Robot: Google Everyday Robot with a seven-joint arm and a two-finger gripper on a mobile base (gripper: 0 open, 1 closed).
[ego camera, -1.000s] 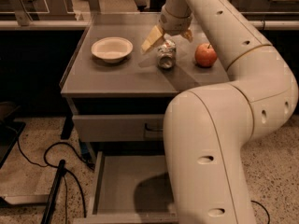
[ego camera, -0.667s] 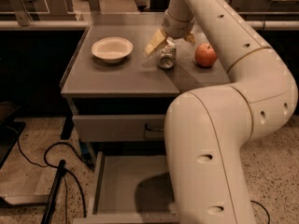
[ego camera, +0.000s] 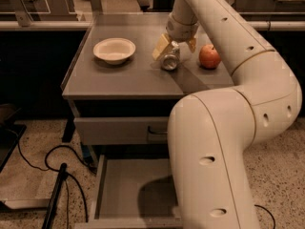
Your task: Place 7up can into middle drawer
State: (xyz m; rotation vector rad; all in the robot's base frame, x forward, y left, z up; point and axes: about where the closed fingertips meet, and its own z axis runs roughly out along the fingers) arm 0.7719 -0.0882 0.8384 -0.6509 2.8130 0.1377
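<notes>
The 7up can [ego camera: 170, 61], small and silvery, sits on the grey cabinet top [ego camera: 119, 80] between the white bowl and the red apple. My gripper [ego camera: 176, 46] hangs right over it, reaching in from the back. Its yellowish fingers [ego camera: 160, 47] are spread, one on each side of the can's top, apart from it. The middle drawer [ego camera: 125, 190] is pulled out low at the front, with a bare grey floor partly hidden by my arm.
A white bowl [ego camera: 114, 50] stands left of the can and a red apple [ego camera: 209, 56] right of it. A shut drawer front with a dark handle [ego camera: 156, 130] lies under the top. Cables [ego camera: 47, 159] and a black pole [ego camera: 55, 194] lie on the floor at left.
My gripper has shifted slightly right and down around the can. The can stays in about the same spot on the cabinet top.
</notes>
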